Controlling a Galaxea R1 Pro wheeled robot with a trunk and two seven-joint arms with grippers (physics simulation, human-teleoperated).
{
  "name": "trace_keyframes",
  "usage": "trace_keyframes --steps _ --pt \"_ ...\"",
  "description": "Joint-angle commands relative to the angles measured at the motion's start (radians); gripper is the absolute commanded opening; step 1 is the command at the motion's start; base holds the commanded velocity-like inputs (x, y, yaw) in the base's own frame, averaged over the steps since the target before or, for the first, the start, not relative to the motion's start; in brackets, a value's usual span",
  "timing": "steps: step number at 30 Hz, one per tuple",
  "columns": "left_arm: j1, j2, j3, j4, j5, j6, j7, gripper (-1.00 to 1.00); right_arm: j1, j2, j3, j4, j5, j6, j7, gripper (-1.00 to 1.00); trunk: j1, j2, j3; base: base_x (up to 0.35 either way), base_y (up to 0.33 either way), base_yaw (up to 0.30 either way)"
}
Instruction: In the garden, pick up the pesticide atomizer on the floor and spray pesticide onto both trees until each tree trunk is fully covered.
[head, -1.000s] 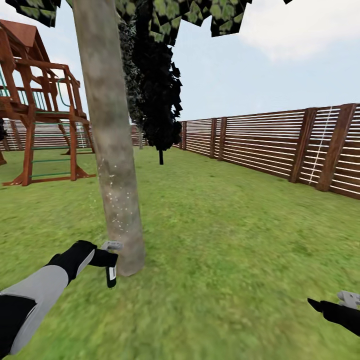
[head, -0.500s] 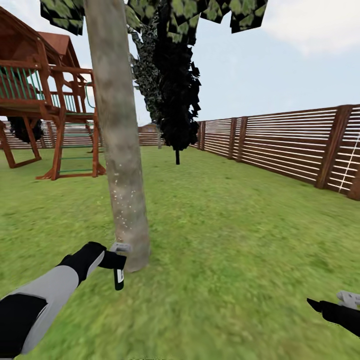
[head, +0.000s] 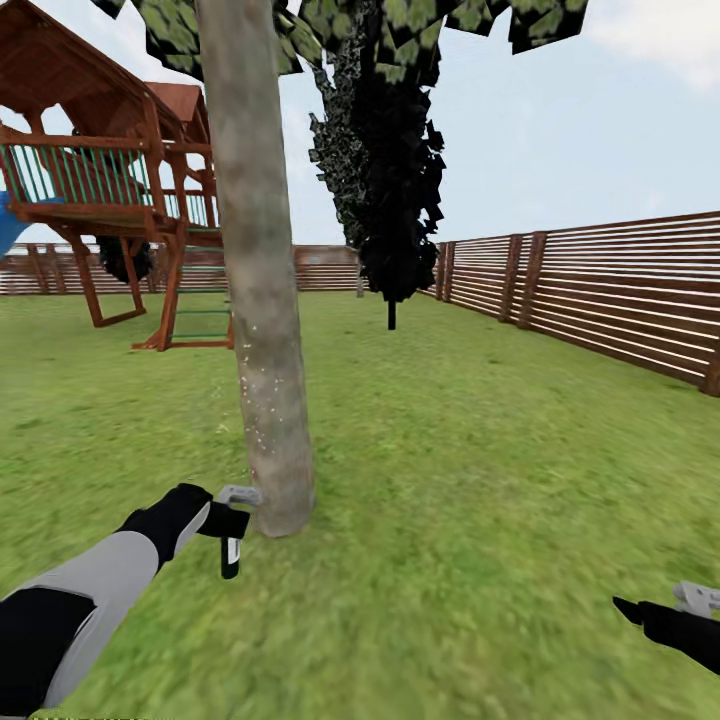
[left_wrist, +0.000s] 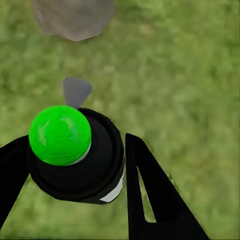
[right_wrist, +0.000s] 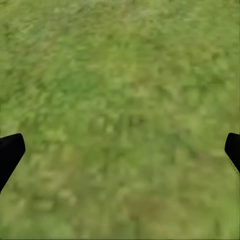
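I see my left gripper (head: 232, 522) closed around the pesticide atomizer (head: 231, 556), which hangs as a dark bottle with a white label just beside the foot of the tree trunk (head: 262, 300). In the left wrist view the atomizer (left_wrist: 82, 160) sits between the two black fingers (left_wrist: 150, 195), its bright green cap turned toward the camera and a grey nozzle part pointing to the base of the trunk (left_wrist: 72, 17), which stands on the grass a little apart from it. The trunk is straight and mottled grey-brown, and on its lower part I can see small pale specks. Above it spreads the crown with blocky green leaves, and behind it stands a dark narrow tree (head: 392, 170). My right gripper (head: 655, 610) hangs low over the lawn (head: 480, 480), well apart from the tree; in the right wrist view its two black fingertips (right_wrist: 10, 152) stand far from each other at the picture's edges with nothing between them, so it is wide open. On the far side of the lawn stands a wooden play tower (head: 110, 190) with green railings, and a brown slat fence (head: 620, 300) runs along the right border of the garden.
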Motion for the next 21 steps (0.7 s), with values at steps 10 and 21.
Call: trace_keyframes --steps 10,21 --pt "0.0 -0.041 0.001 0.0 0.004 0.0 0.041 -1.0 0.0 0.0 0.0 0.0 0.0 0.001 0.0 1.0 0.0 0.0 0.0 0.187 -0.312 0.284" --pt "0.0 -0.059 0.001 0.0 0.004 -0.001 0.043 -1.0 0.0 0.0 0.0 -0.001 0.0 0.0 0.0 1.0 0.0 0.0 0.0 0.237 -0.266 0.259"
